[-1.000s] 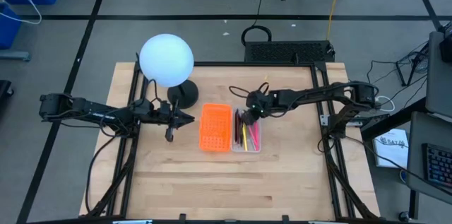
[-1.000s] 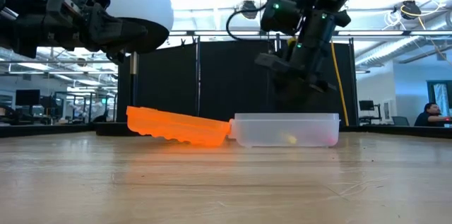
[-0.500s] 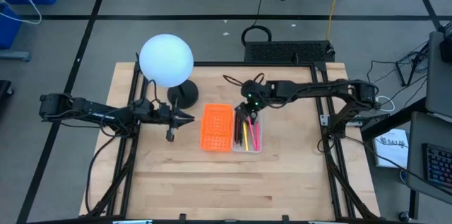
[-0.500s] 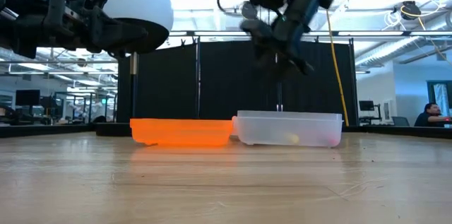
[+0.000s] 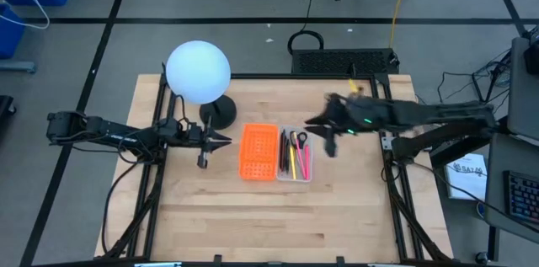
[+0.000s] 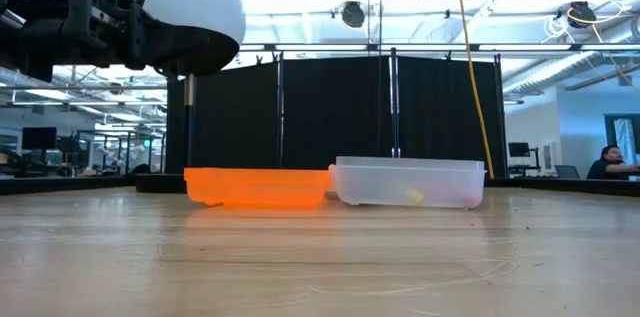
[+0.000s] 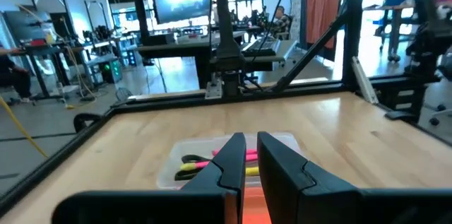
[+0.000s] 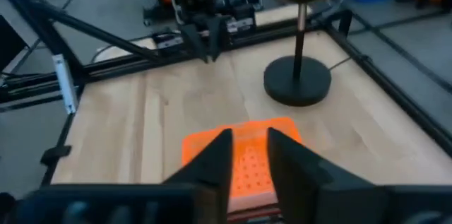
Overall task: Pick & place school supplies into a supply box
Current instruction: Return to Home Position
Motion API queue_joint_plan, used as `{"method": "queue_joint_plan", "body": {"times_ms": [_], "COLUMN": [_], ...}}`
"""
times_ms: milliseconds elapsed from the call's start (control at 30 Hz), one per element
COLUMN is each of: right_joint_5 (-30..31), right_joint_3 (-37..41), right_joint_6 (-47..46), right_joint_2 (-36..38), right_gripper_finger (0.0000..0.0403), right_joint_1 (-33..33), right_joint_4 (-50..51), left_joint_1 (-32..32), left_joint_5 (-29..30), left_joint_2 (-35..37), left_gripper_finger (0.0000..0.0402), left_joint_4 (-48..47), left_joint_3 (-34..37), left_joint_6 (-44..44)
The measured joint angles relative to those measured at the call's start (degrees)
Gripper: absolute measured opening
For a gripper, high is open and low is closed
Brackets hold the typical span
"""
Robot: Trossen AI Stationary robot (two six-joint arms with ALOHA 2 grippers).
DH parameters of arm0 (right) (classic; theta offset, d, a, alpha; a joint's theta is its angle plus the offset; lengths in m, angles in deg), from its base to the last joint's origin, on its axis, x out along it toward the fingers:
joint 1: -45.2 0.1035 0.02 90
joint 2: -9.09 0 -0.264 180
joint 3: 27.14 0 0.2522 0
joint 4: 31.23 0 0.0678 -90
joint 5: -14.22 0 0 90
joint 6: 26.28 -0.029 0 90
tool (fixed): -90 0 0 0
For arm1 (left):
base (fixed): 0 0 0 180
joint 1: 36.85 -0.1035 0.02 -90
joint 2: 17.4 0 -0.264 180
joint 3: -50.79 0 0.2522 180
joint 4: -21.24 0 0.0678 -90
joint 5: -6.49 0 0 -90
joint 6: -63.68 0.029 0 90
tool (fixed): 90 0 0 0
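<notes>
High view is showing you the right gripper (image 5: pixel 313 122) hanging above the table just beside the supply box (image 5: pixel 295 179), on the side nearest its own arm, which is stretching back toward the table's right edge. Right wrist view is letting you see its fingers (image 8: pixel 212 159) standing parted with nothing between them; the orange panel (image 8: pixel 247 164) is showing through the gap. It is carrying nothing, so you are most likely watching it clear the box on the way to its rest pose.

The school supplies (image 5: pixel 295 156) are lying inside the clear box: a yellow pen (image 5: pixel 292 160) and a pink pen (image 5: pixel 302 162) side by side, the scissors (image 5: pixel 297 139) at the end nearer the lamp (image 5: pixel 198 72). They are lying lengthwise, probably because the tray is only about as long as they are. You are seeing no pens outside it, so the placing looks finished.

The left gripper (image 5: pixel 226 140) is waiting beyond the orange panel, near the lamp's base, fingers (image 7: pixel 279 164) drawn almost together and empty, seemingly parked there to leave the other arm room.

Low view is showing you box (image 6: pixel 380 183) and panel sitting flat, joined side by side.
</notes>
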Motion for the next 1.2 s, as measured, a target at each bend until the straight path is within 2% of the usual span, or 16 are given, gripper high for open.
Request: {"method": "queue_joint_plan", "body": {"times_ms": [100, 167, 300, 367, 433, 500, 533, 600, 667, 733, 767, 867, 967, 1033, 1200], "right_joint_5": [5.75, 7.92, 13.1, 14.6, 14.67, 14.67, 14.68, 14.69, 14.68, 14.69, 14.67, 14.65, 14.67, 14.67, 14.58], "right_joint_3": [5.94, 10.77, 18.82, 20.73, 21.52, 21.87, 22.14, 22.67, 23.71, 25.21, 26.36, 30.88, 34.97, 36.91, 40.31], "right_joint_6": [-0.73, -1.13, -1.99, -0.84, 0.65, 1.51, 1.75, 2.28, 2.34, 3.24, 4.54, 9.53, 13.1, 14.32, 14.81], "right_joint_2": [7.83, 12.23, 18.95, 21.7, 23.86, 25.78, 26.71, 28.28, 29.68, 30.86, 31.41, 33.62, 36.1, 37.68, 42.01], "right_gripper_finger": [0.0028, 0.0008, 0.0007, 0.0002, 0.0002, 0.0003, 0.0001, 0.0001, 0.0001, 0.0001, 0.0001, 0.0001, 0.0001, 0.0, 0.0], "right_joint_1": [5.88, 9.58, 14.68, 15.46, 15.94, 16.78, 17.33, 18.53, 19.78, 21.0, 21.54, 22.8, 22.94, 22.94, 22.96], "right_joint_4": [-0.93, -2.7, -5.61, -5.6, -4.5, -3.23, -2.87, -2.99, -2.82, -3.24, -4.1, -9.63, -16.54, -17.97, -17.74], "left_joint_1": [0.05, 0.06, 0.04, 0.06, 0.38, 1.43, 2.12, 4.44, 7.58, 11.16, 13.08, 18.98, 23.05, 24.81, 28.17], "left_joint_5": [-0.37, -0.35, 2.73, 3.93, 3.13, 3.06, 4.85, 12.23, 22.85, 29.89, 31.21, 31.1, 33.26, 33.59, 30.26], "left_joint_2": [0.0, 0.0, 0.0, 0.51, 2.89, 6.45, 8.77, 13.51, 16.67, 19.41, 20.81, 26.09, 31.77, 35.22, 43.6], "left_gripper_finger": [0.0047, 0.0047, 0.0031, 0.001, 0.0007, 0.0005, 0.0004, 0.0004, 0.0004, 0.0003, 0.0003, 0.0003, 0.0002, 0.0002, 0.0001], "left_joint_4": [-0.21, -0.42, -1.12, -3.49, -7.83, -16.98, -24.55, -43.26, -60.18, -71.2, -73.92, -74.99, -74.75, -72.87, -64.96], "left_joint_3": [0.0, 0.0, -0.07, -1.62, -4.45, -8.91, -11.74, -18.7, -25.95, -30.4, -31.65, -31.99, -29.1, -25.89, -16.17], "left_joint_6": [-3.2, -5.71, -9.55, -8.97, -7.89, -6.04, -4.63, -1.05, 0.93, 0.83, 0.8, 2.41, 4.54, 5.85, 10.19]}}
